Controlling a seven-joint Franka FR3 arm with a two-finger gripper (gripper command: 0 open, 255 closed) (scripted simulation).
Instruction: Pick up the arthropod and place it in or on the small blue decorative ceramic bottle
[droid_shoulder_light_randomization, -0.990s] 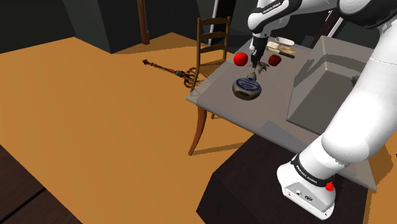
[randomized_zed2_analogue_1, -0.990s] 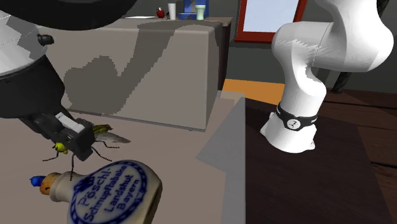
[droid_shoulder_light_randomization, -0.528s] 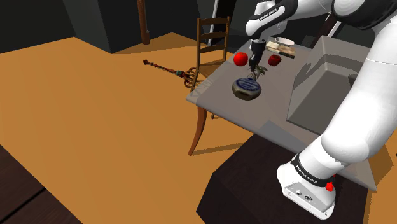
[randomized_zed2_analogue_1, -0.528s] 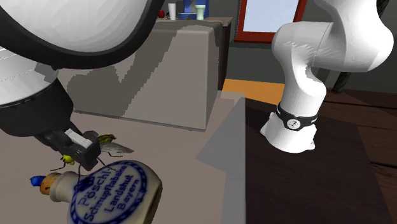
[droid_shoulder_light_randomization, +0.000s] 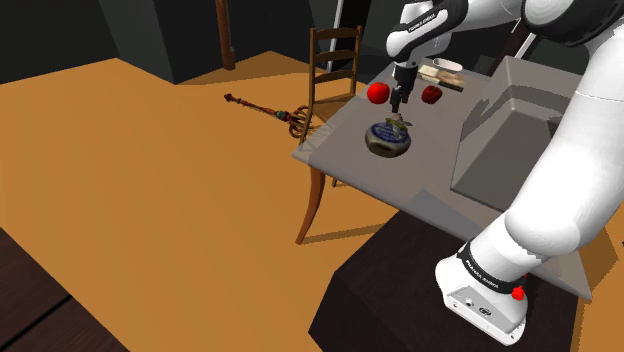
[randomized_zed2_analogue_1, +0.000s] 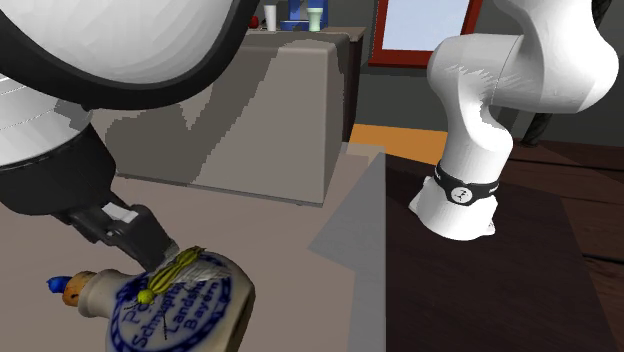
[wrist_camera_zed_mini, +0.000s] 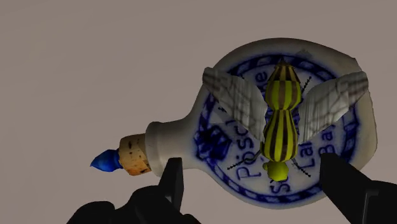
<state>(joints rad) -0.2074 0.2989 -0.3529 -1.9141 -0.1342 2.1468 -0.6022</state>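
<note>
From the shoulder view, my claw (droid_shoulder_light_randomization: 400, 104) hangs just above the bottle (droid_shoulder_light_randomization: 388, 141), which lies on its side on the grey table (droid_shoulder_light_randomization: 340, 150) between the table's near edge and two red round things (droid_shoulder_light_randomization: 378, 93). The fly (droid_shoulder_light_randomization: 397, 124) is a small speck on the bottle's upturned face. From the second exterior view, my claw (randomized_zed2_analogue_1: 152, 243) slants down beside the fly (randomized_zed2_analogue_1: 176, 271). The fly lies flat on the blue-lettered face of the bottle (randomized_zed2_analogue_1: 205, 310), and I cannot tell from here whether a fingertip touches a wing. Looking along my claw (wrist_camera_zed_mini: 252, 167) in the wrist view settles it. My fingers (wrist_camera_zed_mini: 172, 184) stand wide apart with nothing pinched between them. The yellow-and-black fly (wrist_camera_zed_mini: 280, 121) rests, wings spread, inside the blue ring on the bottle (wrist_camera_zed_mini: 184, 137), clear of both fingers. So I judge the placing done, and the step in hand is getting away cleanly. To do that well I should hold the fingers spread and rise straight along my own axis, with no sideways drift. A swing could catch a wing and flick the fly off. The face is gently domed and the bottle is round-edged, so a nudge might also roll it toward its cork (wrist_camera_zed_mini: 135, 158). I would turn away only once I am well above it.
</note>
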